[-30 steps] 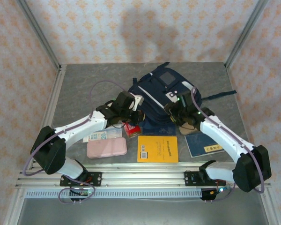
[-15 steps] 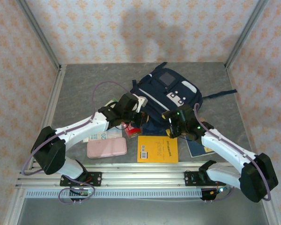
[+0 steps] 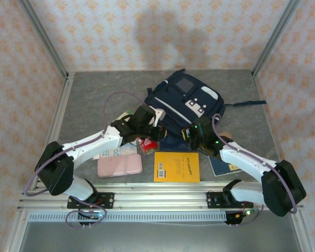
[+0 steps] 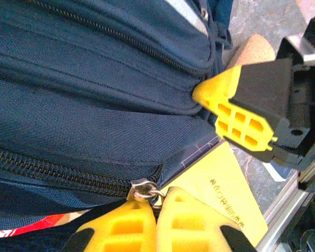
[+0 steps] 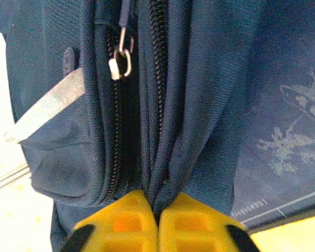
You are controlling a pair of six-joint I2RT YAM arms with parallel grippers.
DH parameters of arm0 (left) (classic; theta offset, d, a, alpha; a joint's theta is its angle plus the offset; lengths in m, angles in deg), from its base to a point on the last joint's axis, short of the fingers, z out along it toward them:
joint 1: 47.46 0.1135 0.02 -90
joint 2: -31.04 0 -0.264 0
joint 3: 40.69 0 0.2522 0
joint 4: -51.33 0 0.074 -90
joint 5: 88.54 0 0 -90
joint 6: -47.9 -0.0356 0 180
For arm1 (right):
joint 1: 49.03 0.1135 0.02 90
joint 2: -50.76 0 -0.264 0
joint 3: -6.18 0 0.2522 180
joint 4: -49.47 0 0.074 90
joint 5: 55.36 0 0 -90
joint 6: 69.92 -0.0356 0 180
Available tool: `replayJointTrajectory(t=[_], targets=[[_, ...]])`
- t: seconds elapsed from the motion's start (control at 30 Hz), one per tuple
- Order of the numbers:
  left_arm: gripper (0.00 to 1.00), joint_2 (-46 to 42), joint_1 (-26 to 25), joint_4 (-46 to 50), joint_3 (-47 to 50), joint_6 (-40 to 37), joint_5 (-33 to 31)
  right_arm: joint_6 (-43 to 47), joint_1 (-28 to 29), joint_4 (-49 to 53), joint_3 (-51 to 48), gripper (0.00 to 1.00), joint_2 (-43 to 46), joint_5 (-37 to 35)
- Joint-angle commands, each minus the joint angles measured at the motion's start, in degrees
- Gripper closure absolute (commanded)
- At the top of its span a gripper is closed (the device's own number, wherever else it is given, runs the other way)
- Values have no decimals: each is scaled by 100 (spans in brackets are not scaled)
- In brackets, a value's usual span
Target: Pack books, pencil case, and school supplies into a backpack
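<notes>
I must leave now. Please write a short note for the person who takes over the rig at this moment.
Left gripper: shut, seemingly pinching the zipper pull of the backpack.
Right gripper: shut on a fabric fold of the backpack, beside a zipper.
On the table, near the backpack: orange-yellow book, pencil case, red packet, navy book.
Done: nothing visibly packed.
Left: open the backpack, pack everything.

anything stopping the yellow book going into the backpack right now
yes, the zip on the backpack looks closed on the side facing the yellow book. left gripper pinches its pull, right gripper pinches backpack fabric.
</notes>
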Motion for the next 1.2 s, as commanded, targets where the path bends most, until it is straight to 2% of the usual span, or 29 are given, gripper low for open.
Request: replayJointTrajectory(t=[0.0,0.23,0.43,0.7,0.87,1.0,1.17], targets=[[100,-35,-144,-7,63,-114,0,221,-24,-503,101,100,27,-410],[82,138,-152,344,-96,-320,-367,291,-19,-393,252,100,110,-332],[71,296,-188,506,-201,-416,-543,309,-19,-352,324,100,266,-286],[70,488,-240,621,-336,-514,-759,377,-19,-387,411,100,211,-183],[52,566,-334,646,-411,-393,-961,384,-19,-373,424,100,171,-148],[52,682,-453,555,-390,-101,-1082,378,-18,-396,430,100,171,-153],[54,901,-642,627,-411,343,-1716,338,-13,-444,450,100,171,-129]])
